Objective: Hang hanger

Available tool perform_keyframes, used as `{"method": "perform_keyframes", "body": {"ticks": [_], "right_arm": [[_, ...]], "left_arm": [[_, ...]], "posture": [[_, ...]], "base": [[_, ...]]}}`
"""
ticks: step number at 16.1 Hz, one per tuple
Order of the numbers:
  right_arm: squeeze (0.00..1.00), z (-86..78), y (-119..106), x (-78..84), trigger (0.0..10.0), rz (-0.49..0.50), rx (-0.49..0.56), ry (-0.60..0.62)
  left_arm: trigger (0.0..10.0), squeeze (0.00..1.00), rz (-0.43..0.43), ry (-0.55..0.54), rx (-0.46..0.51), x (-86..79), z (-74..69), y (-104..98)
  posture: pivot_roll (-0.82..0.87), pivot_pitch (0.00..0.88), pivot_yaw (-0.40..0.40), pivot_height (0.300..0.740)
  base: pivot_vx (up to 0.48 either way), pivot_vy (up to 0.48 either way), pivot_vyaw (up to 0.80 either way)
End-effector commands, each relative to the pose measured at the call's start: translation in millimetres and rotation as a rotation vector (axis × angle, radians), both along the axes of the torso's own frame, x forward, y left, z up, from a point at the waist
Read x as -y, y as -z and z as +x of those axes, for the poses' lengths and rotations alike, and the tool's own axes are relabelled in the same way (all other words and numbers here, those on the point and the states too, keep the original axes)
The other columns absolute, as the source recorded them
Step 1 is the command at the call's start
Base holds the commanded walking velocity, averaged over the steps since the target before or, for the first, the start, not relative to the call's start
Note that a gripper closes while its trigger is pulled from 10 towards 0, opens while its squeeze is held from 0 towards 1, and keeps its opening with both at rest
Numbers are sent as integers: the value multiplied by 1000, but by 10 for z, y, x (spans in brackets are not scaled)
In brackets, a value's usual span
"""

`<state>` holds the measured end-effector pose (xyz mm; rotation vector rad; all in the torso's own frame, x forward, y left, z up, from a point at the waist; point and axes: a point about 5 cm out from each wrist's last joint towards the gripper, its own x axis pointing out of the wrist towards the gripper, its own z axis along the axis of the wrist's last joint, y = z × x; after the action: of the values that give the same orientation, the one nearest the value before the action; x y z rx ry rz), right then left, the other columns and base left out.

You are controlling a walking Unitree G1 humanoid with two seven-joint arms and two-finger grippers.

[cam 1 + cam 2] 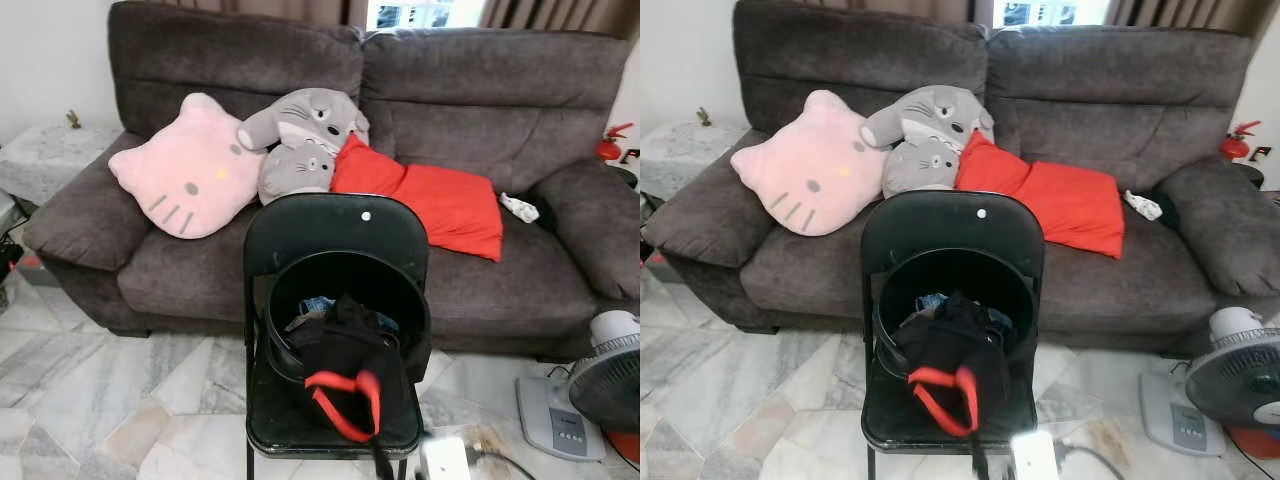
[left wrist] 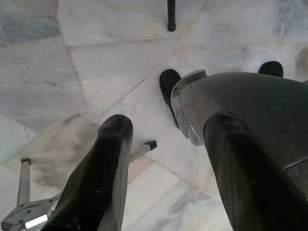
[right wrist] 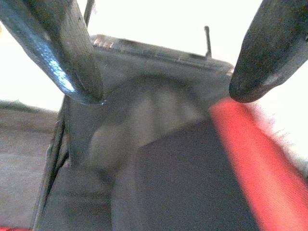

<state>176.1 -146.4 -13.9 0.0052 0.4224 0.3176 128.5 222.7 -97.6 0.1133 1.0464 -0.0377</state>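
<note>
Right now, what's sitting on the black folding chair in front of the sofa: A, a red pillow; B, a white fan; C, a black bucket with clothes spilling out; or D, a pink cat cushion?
C: the black bucket lies on the folding chair, dark clothes spilling out.

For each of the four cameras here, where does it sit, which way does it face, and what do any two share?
Left and right eye views: on the head, facing forward and down at the black folding chair holding a black bucket before the grey sofa; part of the robot's right gripper at the bottom.
Left wrist view: facing down at the marble floor past its end effector, open.
Right wrist view: between open right end effector fingers toward the chair, shared with the eyes.
</note>
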Motion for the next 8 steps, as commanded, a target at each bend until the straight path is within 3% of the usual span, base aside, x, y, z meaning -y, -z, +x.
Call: {"method": "perform_keyframes", "body": {"ticks": [1, 3, 4, 5, 8], "right_arm": [[0, 1, -90, 38, 10000, 26, -14, -38], [0, -155, -162, 95, 10000, 18, -99, -167], [0, -120, -205, 121, 10000, -18, -64, -167], [0, 69, -325, 173, 10000, -3, 41, -44], [0, 348, -431, 98, 10000, 42, 126, 41]], "left_arm": [[10000, 0, -16, 16, -45, 48, -103, 45], [10000, 0, -18, 20, -46, 54, -106, 47], [10000, 0, -19, 21, -46, 57, -106, 48], [10000, 0, -19, 21, -46, 60, -106, 49], [10000, 0, -18, 23, -43, 67, -96, 47]], "posture": [[-158, 26, -45, 740], [-156, 19, -48, 740], [-156, 17, -47, 740], [-157, 12, -43, 740], [-146, 24, -41, 740]], "base": [[0, 0, 0], [0, 0, 0], [0, 0, 0], [0, 0, 0], [0, 0, 0]]}}
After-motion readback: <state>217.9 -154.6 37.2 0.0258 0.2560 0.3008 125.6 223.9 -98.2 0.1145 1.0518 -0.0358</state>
